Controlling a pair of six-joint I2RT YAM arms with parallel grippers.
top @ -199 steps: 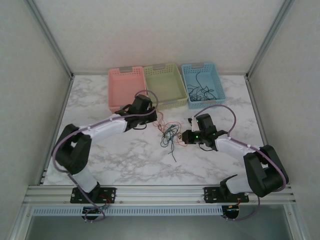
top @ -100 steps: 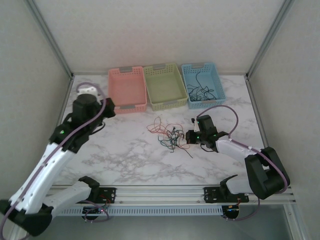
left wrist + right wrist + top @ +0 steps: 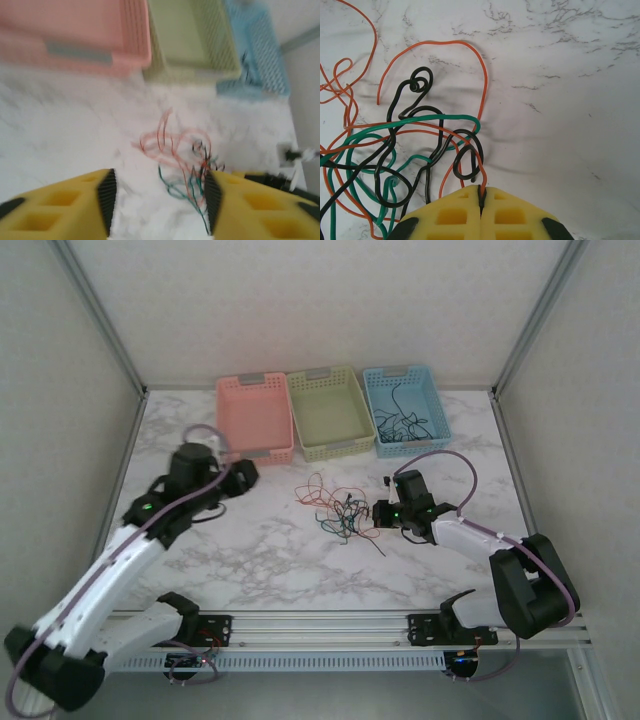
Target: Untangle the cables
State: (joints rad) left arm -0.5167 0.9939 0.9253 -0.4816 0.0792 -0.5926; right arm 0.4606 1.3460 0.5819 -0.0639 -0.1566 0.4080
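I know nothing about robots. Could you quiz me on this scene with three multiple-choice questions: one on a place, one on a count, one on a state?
1. Which basket already holds cables? A pink basket, B green basket, C blue basket.
2. How many baskets are there? A two, B three, C four.
3. The right tool is: A wide open, B shut on a cable, C shut on nothing.

Answers: C, dark cables lie in the blue basket. B, three stand side by side. B, its pads pinch an orange cable.
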